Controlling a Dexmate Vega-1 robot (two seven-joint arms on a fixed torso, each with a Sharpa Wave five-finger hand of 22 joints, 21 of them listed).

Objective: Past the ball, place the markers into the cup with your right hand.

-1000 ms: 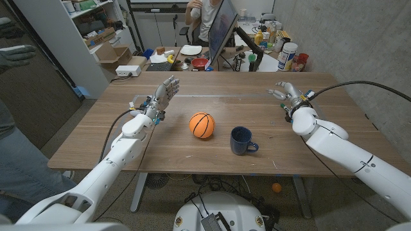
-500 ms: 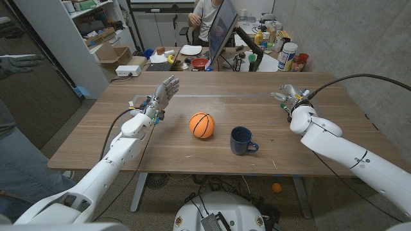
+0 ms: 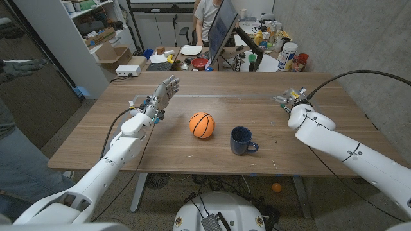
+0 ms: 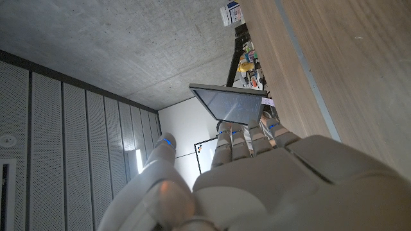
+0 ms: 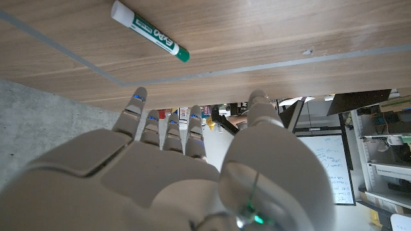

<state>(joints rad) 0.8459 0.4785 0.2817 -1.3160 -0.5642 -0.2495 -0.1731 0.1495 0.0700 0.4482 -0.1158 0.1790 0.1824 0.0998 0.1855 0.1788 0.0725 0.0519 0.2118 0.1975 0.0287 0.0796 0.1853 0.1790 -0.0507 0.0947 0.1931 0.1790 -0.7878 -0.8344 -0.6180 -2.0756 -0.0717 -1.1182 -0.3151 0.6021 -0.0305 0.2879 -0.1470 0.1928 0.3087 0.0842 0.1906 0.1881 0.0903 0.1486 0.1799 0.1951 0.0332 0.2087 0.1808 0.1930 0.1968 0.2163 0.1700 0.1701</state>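
Note:
An orange ball (image 3: 201,125) sits mid-table, with a dark blue cup (image 3: 242,140) just to its right, handle turned right. My right hand (image 3: 289,100) hovers low over the far right part of the table, well beyond the cup, fingers apart and holding nothing. In the right wrist view a white marker with a green cap and green label (image 5: 151,40) lies on the wood just past my right hand (image 5: 173,173) and its fingertips (image 5: 139,97), apart from them. My left hand (image 3: 163,95) stands upright and open, left of the ball, and also appears as the left hand (image 4: 257,179).
The wooden table (image 3: 192,160) has a pale seam (image 3: 218,96) across its far part. Behind it stands a cluttered desk with a monitor (image 3: 223,29), bottles (image 3: 287,56) and a standing person (image 3: 207,13). Another person's gloved hand (image 3: 16,65) shows at the left edge.
My right hand has tipped down a little closer to the table and its forearm has swung inward. The left hand, ball and cup have stayed put.

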